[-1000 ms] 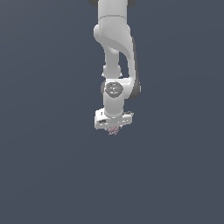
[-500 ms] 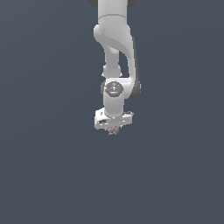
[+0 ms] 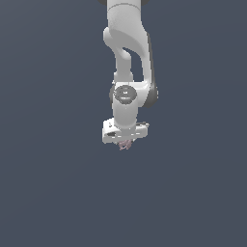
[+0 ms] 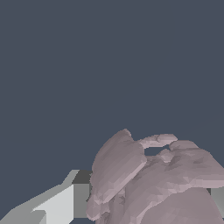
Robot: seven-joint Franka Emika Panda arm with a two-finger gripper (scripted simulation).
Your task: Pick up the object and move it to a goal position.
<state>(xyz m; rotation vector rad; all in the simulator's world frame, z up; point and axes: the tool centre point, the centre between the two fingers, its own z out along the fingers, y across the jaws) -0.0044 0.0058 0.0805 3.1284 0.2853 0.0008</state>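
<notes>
The object (image 3: 126, 144) is a tiny pink-mauve lumpy item with darker creases, showing just under the white hand in the exterior view. It fills much of the wrist view (image 4: 153, 179), pressed between the fingers (image 4: 57, 203). My gripper (image 3: 126, 143) hangs from the white arm near the middle of the exterior view and is shut on the object. The fingertips are mostly hidden by the hand and the object.
A plain dark blue-grey surface (image 3: 48, 193) fills the background in both views. No goal marker shows.
</notes>
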